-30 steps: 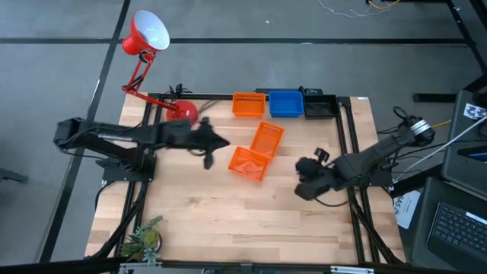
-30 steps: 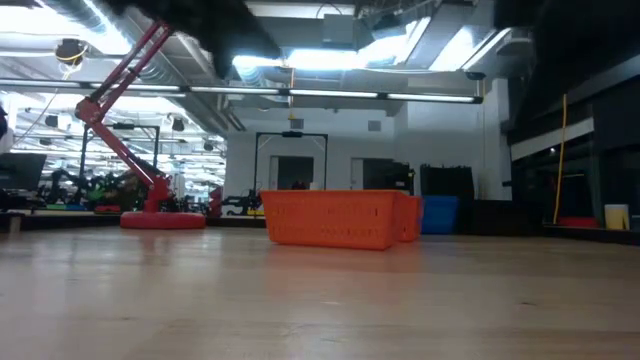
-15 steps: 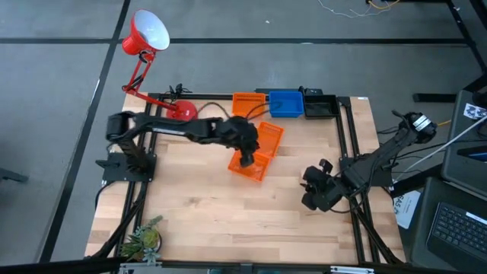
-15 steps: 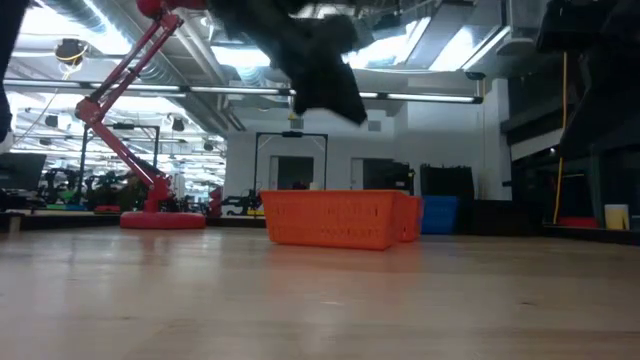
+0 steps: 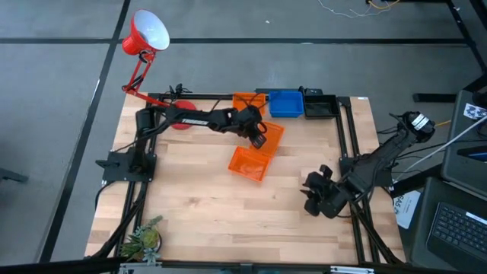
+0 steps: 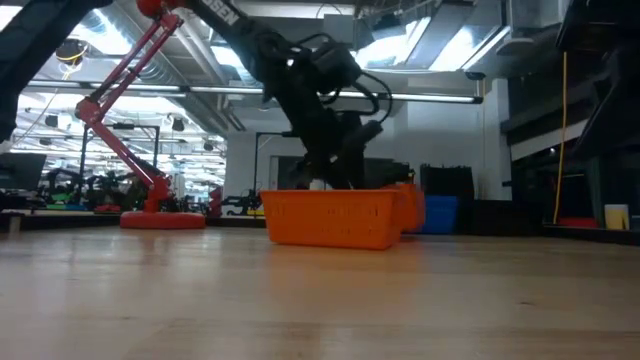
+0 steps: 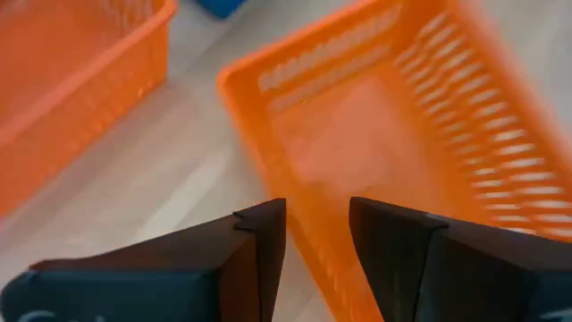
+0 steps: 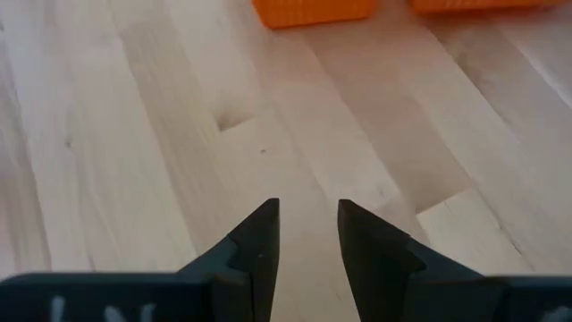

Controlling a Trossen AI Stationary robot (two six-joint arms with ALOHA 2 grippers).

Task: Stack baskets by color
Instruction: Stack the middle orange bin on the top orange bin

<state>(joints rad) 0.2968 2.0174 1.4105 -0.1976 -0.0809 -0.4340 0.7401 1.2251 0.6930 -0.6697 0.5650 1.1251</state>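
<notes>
You are looking past the right claw (image 8: pixel 308 234) down onto the pale wooden worktop (image 8: pixel 134 152). Its two dark fingers (image 8: pixel 259 246) stand a little apart with bare planks showing in the gap, and nothing sits between them. Farther out, an orange basket (image 8: pixel 313 11) shows only its lower edge resting on the wood, well apart from the claw. A second orange basket (image 8: pixel 483 4) shows as a thin strip just beside it. The board seams run lengthwise away from the claw.
</notes>
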